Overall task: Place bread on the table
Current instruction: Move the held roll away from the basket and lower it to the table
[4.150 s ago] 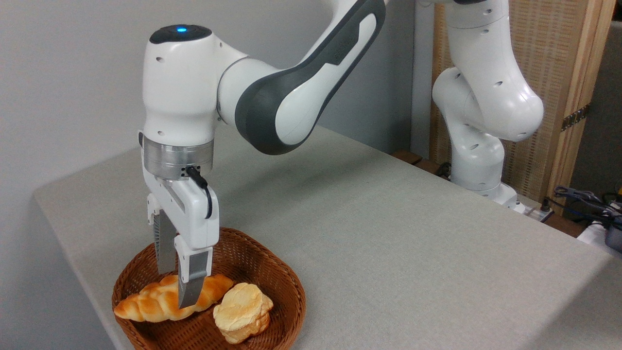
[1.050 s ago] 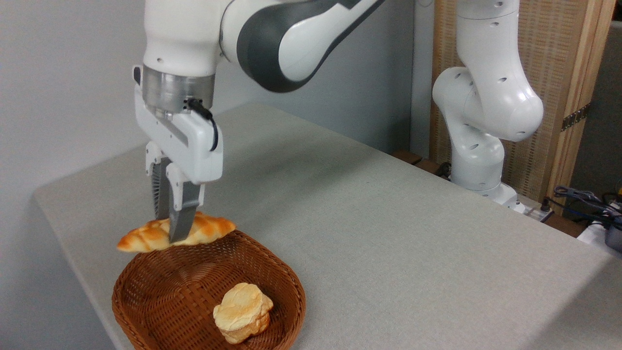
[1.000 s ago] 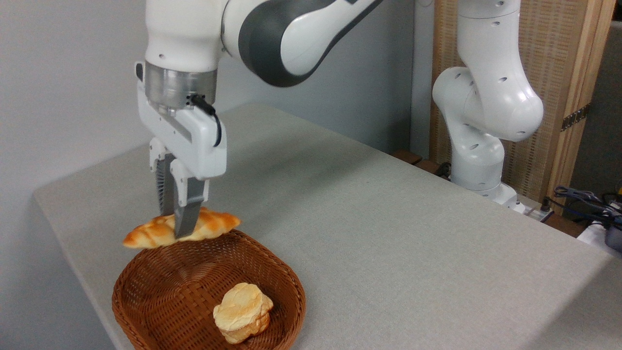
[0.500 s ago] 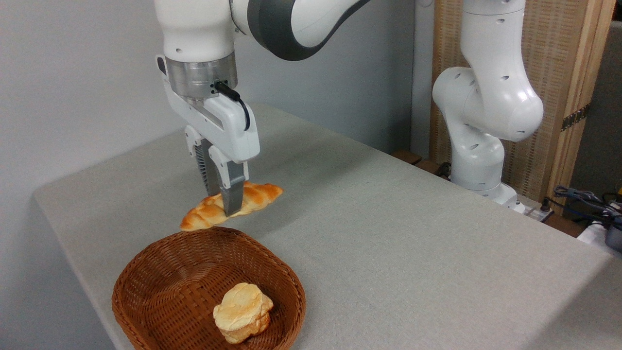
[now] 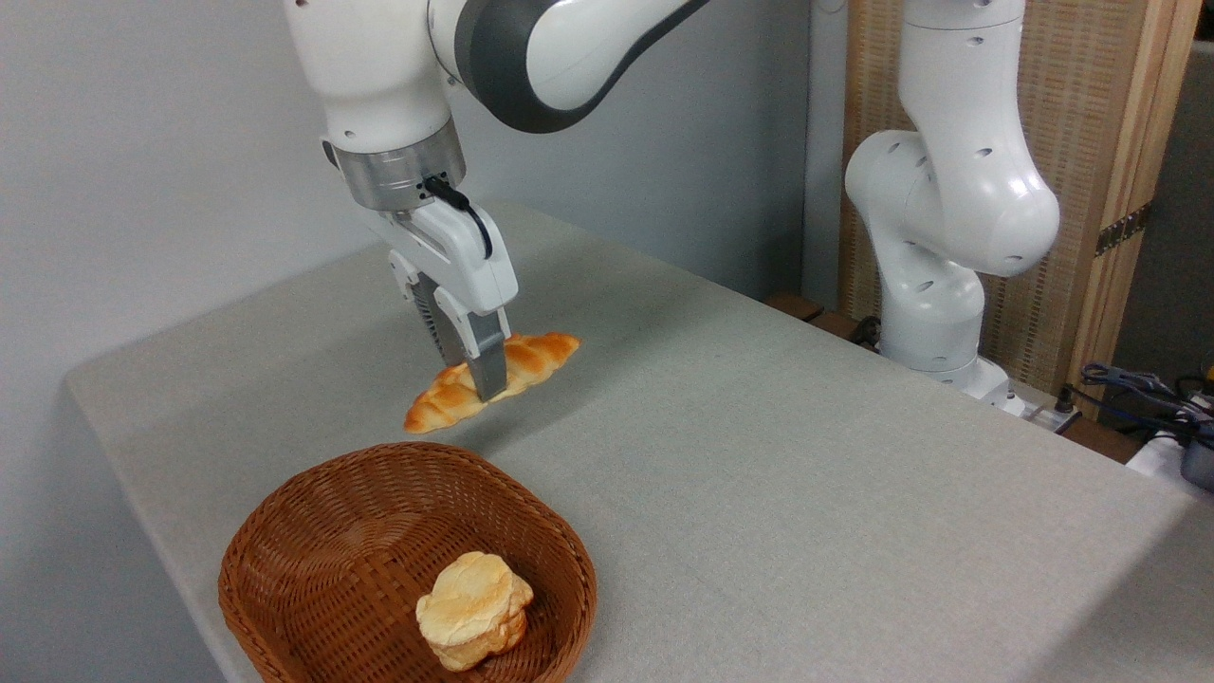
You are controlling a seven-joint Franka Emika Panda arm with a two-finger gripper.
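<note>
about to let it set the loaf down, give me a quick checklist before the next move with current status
1. Grip on the bread: gripper fingers closed across its middle. Ok.
2. Bread clear of the wicker basket: it hangs beyond the far rim. Ok.
3. Table under the bread bare: nothing lies there. Ok.
4. Bread level: its near end dips, tilted. Not ok.
5. Gap between bread and table: a shadow shows beneath, but the height is unclear. Cannot tell.
6. Cream bun undisturbed in the basket. Ok.
</note>
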